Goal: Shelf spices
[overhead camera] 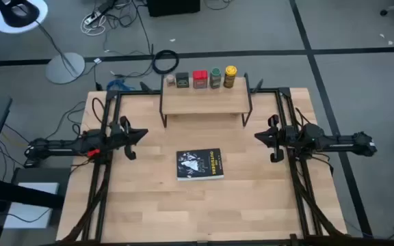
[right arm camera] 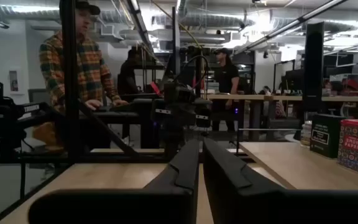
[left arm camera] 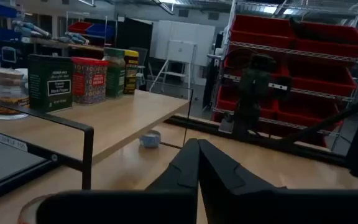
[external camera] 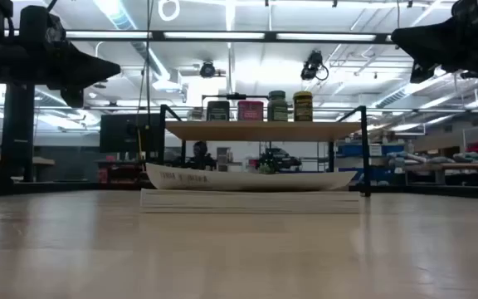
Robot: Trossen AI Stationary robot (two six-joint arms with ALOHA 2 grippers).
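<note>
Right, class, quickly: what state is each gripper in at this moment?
Left gripper: fingers closed, holding nothing, off the table's left side.
Right gripper: fingers closed, holding nothing, off the table's right side.

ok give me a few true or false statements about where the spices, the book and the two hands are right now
1. All five spices stand on the shelf. True.
2. The red tin lies on the tabletop beside the book. False: it stands on the shelf, between the dark tin and the green-topped jar.
3. The book lies flat in front of the shelf. True.
4. The left hand holds the yellow-topped jar. False: it is shut and empty; the yellow-topped jar is on the shelf.
5. The right hand is shut, holding nothing. True.
</note>
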